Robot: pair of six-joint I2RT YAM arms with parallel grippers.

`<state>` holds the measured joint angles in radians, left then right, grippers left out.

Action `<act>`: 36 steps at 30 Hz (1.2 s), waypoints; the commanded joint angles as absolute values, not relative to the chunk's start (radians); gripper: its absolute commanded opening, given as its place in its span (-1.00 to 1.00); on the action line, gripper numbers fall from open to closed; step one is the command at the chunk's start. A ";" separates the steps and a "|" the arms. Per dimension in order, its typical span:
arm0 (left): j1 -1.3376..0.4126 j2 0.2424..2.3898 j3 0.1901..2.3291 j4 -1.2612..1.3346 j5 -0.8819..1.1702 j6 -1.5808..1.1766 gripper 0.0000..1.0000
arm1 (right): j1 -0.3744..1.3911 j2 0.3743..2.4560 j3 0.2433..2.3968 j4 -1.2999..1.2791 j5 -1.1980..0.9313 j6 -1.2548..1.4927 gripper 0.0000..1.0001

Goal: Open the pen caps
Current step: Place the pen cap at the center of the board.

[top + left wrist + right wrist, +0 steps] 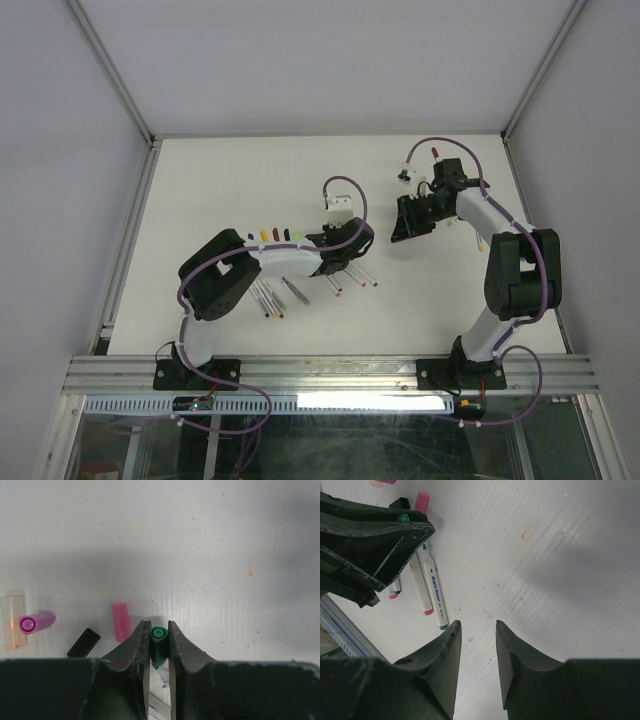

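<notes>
Green cap: pinched in the left claw, lifted off the table; no barrel shows in it.
Axis: roughly along the fingers, with the ringed end toward the fingertips.
Left claw: nearly closed, jaws clamped on the sides of the green cap.
Right claw: jaws part open with nothing between them, over bare table and well apart from the cap.
Nearer arm: the left, which holds the cap.
Loose caps: pink cap, black cap and magenta cap lie flat on the table, to the left of the left claw in its own view.
Pens: a green-tipped and a pink-tipped one lie side by side under the left claw, tips bare.
Step, judged: the green cap looks pulled free. Next is probably setting it down leftward beside the loose caps.
</notes>
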<state>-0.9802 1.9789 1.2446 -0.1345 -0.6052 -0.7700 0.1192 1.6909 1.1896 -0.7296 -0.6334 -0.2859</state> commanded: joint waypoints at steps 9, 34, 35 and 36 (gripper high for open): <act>-0.968 2.023 1.317 -0.187 -0.632 -0.735 -0.78 | 0.109 1.651 1.205 -0.701 -0.653 -0.279 -0.28; -0.982 1.919 1.335 -0.207 -0.627 -0.695 -0.37 | 0.094 1.636 1.202 -0.700 -0.682 -0.281 -0.29; -0.985 1.903 1.334 -0.207 -0.629 -0.686 -0.35 | 0.094 1.631 1.200 -0.698 -0.687 -0.283 -0.29; -0.990 1.886 1.331 -0.207 -0.632 -0.680 -0.34 | 0.093 1.627 1.199 -0.696 -0.692 -0.284 -0.29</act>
<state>-0.9737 2.0148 1.2915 -0.2222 -0.6113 -0.7284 0.1020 1.6890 1.1896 -0.7292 -0.6464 -0.2859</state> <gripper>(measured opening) 0.320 0.358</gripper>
